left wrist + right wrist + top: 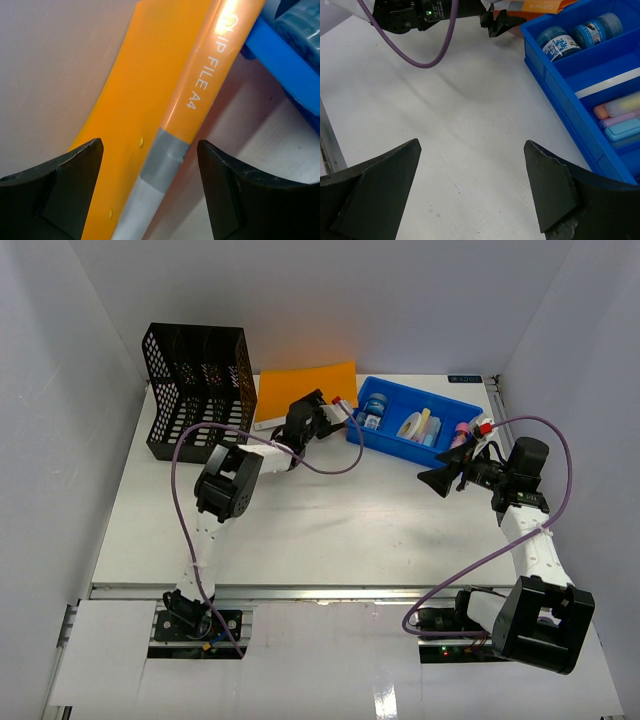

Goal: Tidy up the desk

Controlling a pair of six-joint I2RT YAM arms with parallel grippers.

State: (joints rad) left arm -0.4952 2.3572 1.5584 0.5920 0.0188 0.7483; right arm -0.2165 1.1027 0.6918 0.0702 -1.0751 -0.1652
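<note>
The white desk point(330, 530) has an aluminium rail along its near edge. An orange clip file point(305, 388) leans against the back wall, next to a blue tray point(470, 408). My left gripper point(340, 414) is open at the file's front edge. In the left wrist view its jaws point(149, 145) straddle the file's spine point(200, 85), which has grey tape on it, and grip nothing. My right gripper point(433, 480) is open and empty just in front of the tray. In the right wrist view it point(471, 145) hangs over bare desk point(445, 115).
A black mesh file rack point(195, 390) stands at the back left. The blue tray point(570, 115) holds two blue jars point(580, 35), a tape roll point(410, 425) and several pastel markers point(620, 120). White walls close in the desk's left, back and right sides.
</note>
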